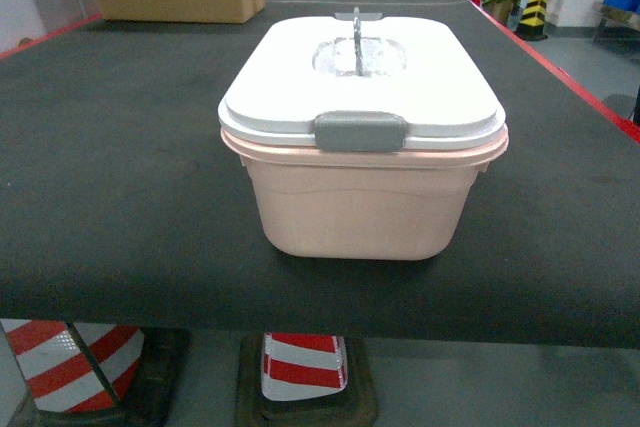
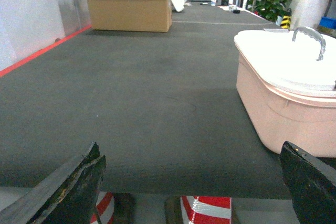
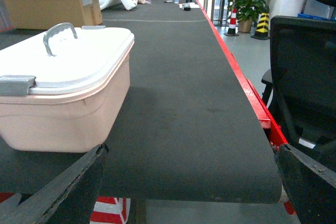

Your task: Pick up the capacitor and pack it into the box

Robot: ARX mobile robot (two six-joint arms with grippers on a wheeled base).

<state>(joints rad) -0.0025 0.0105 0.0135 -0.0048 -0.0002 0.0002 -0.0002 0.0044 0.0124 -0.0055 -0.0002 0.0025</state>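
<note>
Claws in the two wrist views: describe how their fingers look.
Only the fingertips show. The left claw has black, wedge-shaped fingers; the inner edge of one looks worn and chipped. The right claw matches: black fingers with a rough, frayed edge. No cables or markings are visible.

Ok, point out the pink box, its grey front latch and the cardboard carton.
box (image 1: 355, 212): head view, on its pink front wall.
front latch (image 1: 360, 131): head view, middle of the grey clasp.
cardboard carton (image 2: 128, 8): left wrist view, on its front face.
</note>
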